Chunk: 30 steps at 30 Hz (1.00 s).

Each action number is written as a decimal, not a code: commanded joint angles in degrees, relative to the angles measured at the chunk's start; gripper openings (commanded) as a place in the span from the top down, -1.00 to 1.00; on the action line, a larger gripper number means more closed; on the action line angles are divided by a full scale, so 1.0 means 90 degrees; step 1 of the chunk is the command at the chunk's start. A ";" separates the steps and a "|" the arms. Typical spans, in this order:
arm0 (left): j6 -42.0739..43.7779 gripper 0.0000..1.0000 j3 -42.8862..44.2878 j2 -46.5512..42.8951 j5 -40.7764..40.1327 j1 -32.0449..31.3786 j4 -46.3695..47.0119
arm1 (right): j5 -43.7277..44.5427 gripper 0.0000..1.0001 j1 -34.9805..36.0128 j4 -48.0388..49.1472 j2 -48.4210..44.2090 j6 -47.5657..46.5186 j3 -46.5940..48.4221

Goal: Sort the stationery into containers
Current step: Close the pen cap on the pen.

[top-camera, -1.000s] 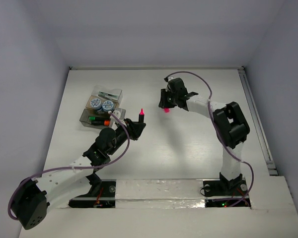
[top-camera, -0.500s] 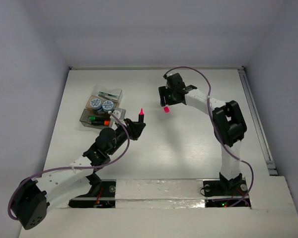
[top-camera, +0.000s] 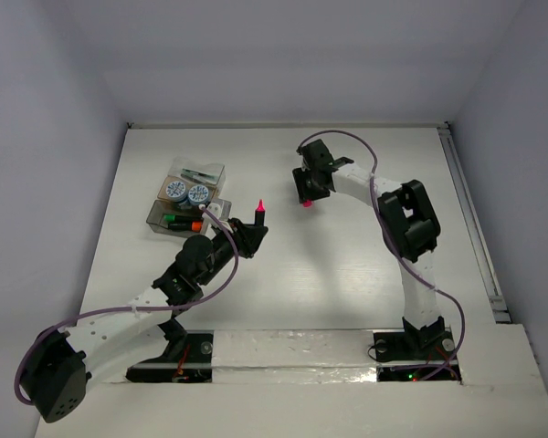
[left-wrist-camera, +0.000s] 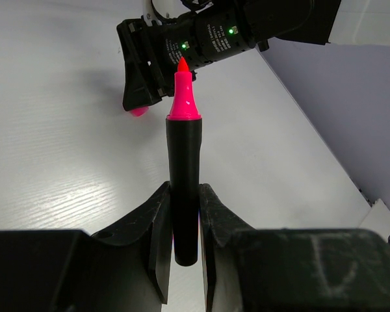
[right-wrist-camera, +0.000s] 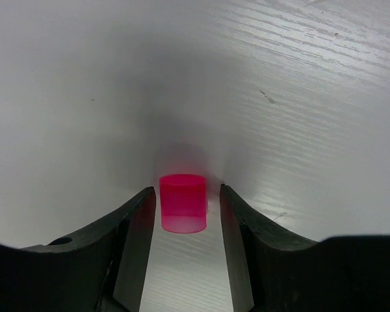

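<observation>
My left gripper (top-camera: pixel 253 232) is shut on a black marker with a pink tip (left-wrist-camera: pixel 184 162) and holds it upright above the table; it also shows in the top view (top-camera: pixel 259 213). My right gripper (right-wrist-camera: pixel 187 201) is open, its jaws on either side of a tiny pink cap (right-wrist-camera: pixel 182 202) that stands on the table, a small gap on each side. In the top view the cap (top-camera: pixel 305 203) lies just below the right gripper (top-camera: pixel 308 189). The clear containers (top-camera: pixel 184 201) at the left hold two blue-white discs (top-camera: pixel 186 192), markers with green and orange ends (top-camera: pixel 181 221) and thin pens (top-camera: pixel 199 172).
The right arm (top-camera: pixel 402 219) arches over the table's right half. The right gripper's black body (left-wrist-camera: pixel 182 49) shows ahead in the left wrist view. A rail (top-camera: pixel 470 219) runs along the table's right edge. White walls enclose the back and sides.
My right gripper has moved down and settled over the pink cap. The left arm and its marker have not moved.
</observation>
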 commanded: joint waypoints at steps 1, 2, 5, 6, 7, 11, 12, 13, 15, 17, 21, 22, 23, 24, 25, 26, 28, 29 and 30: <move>0.0091 1.00 -0.0051 -0.0049 0.0048 0.0034 0.0279 | 0.0031 0.00 0.0062 -0.0076 0.0062 -0.0044 0.0308; 0.0091 1.00 -0.0051 -0.0049 0.0048 0.0034 0.0279 | 0.0060 0.00 0.0062 -0.0076 0.0081 -0.0034 0.0318; 0.0100 1.00 -0.0051 -0.0059 0.0038 0.0034 0.0269 | 0.0128 0.00 0.0062 -0.0076 0.0130 -0.0063 0.0347; 0.0100 1.00 -0.0051 -0.0059 0.0019 0.0034 0.0269 | 0.0158 -0.01 0.0062 -0.0105 0.0140 -0.0073 0.0357; 0.0100 1.00 -0.0051 -0.0059 0.0029 0.0034 0.0269 | 0.0206 -0.04 0.0062 -0.0134 0.0169 -0.0083 0.0386; 0.0100 1.00 -0.0051 -0.0069 0.0029 0.0034 0.0260 | 0.0236 -0.06 0.0062 -0.0193 0.0277 -0.0103 0.0484; 0.0091 1.00 -0.0051 -0.0069 0.0029 0.0034 0.0260 | 0.0236 -0.06 0.0062 -0.0193 0.0277 -0.0103 0.0494; 0.0100 1.00 -0.0051 -0.0078 0.0029 0.0034 0.0260 | 0.0246 -0.06 0.0062 -0.0193 0.0296 -0.0103 0.0484; 0.0100 1.00 -0.0051 -0.0069 0.0029 0.0034 0.0260 | 0.0285 -0.06 0.0062 -0.0203 0.0345 -0.0103 0.0513; 0.0100 1.00 -0.0051 -0.0069 0.0048 0.0034 0.0260 | 0.0343 -0.04 0.0062 -0.0222 0.0374 -0.0132 0.0542; 0.0100 1.00 -0.0051 -0.0078 0.0048 0.0034 0.0260 | 0.0451 0.07 0.0062 -0.0359 0.0443 -0.0171 0.0601; 0.0100 1.00 -0.0051 -0.0088 0.0039 0.0034 0.0260 | 0.0470 0.09 0.0062 -0.0359 0.0443 -0.0171 0.0591; 0.0100 1.00 -0.0051 -0.0088 0.0048 0.0034 0.0260 | 0.0461 0.12 0.0062 -0.0359 0.0433 -0.0190 0.0572; 0.0100 1.00 -0.0051 -0.0088 0.0048 0.0034 0.0260 | 0.0461 0.17 0.0062 -0.0359 0.0423 -0.0191 0.0572; 0.0091 1.00 -0.0051 -0.0078 0.0039 0.0034 0.0260 | 0.0461 0.27 0.0120 -0.0359 0.0414 -0.0191 0.0562; 0.0100 1.00 -0.0051 -0.0078 0.0048 0.0034 0.0260 | 0.0480 0.31 0.0121 -0.0359 0.0413 -0.0200 0.0562; 0.0100 1.00 -0.0051 -0.0078 0.0048 0.0034 0.0260 | 0.0490 0.54 0.0121 -0.0369 0.0394 -0.0181 0.0552; 0.0100 1.00 -0.0051 -0.0078 0.0048 0.0034 0.0260 | 0.0500 0.62 0.0121 -0.0340 0.0375 -0.0113 0.0533; 0.0091 1.00 -0.0051 -0.0078 0.0048 0.0034 0.0269 | 0.0471 0.68 0.0121 -0.0195 0.0258 -0.0074 0.0417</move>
